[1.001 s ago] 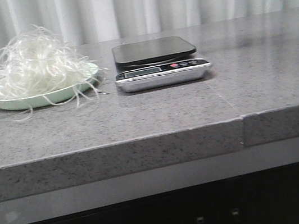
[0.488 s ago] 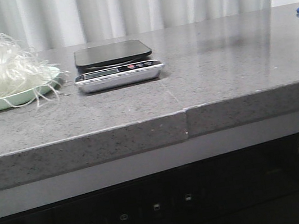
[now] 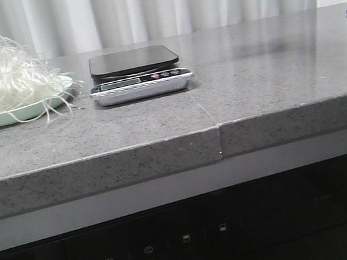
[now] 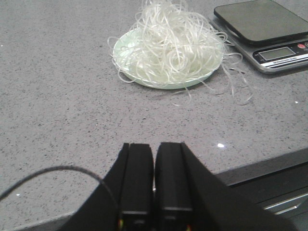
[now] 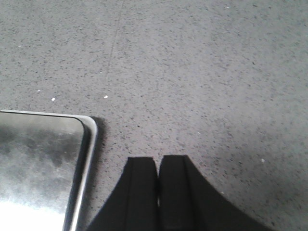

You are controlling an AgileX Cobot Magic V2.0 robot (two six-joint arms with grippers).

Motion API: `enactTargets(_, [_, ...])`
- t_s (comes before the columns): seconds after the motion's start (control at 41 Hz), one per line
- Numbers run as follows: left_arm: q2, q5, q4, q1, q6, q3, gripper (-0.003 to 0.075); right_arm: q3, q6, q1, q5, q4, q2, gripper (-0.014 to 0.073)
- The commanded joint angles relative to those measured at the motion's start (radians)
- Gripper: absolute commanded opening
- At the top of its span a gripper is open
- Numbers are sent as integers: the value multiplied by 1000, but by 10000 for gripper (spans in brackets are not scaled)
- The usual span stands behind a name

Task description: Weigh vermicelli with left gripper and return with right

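The vermicelli (image 4: 171, 45) sits heaped on one green plate (image 4: 126, 67), at nine o'clock from the single scale (image 3: 138, 76) on the grey surface (image 3: 253, 91). The left tool (image 4: 154, 159) is pinched together, empty, well short of the heap; the right tool (image 5: 158, 175) looks likewise, probably beside the scale. Best to spread the left tool wide and bite deep into the tangle's middle, since loose strands trail.
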Motion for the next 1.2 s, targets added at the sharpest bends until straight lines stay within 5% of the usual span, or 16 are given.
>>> enactTargets(0.0, [6,-64,9,2,-12,-26,138,-29,-26,15,-38,20,-71,155])
enactTargets(0.513, [6,-72,93,2,-12,-17,137,-28,17,67,31,-103,-93,155])
enactTargets(1.172, [6,-259,170,2,-12,32,138,-26,17,100,114,-207,-154,155])
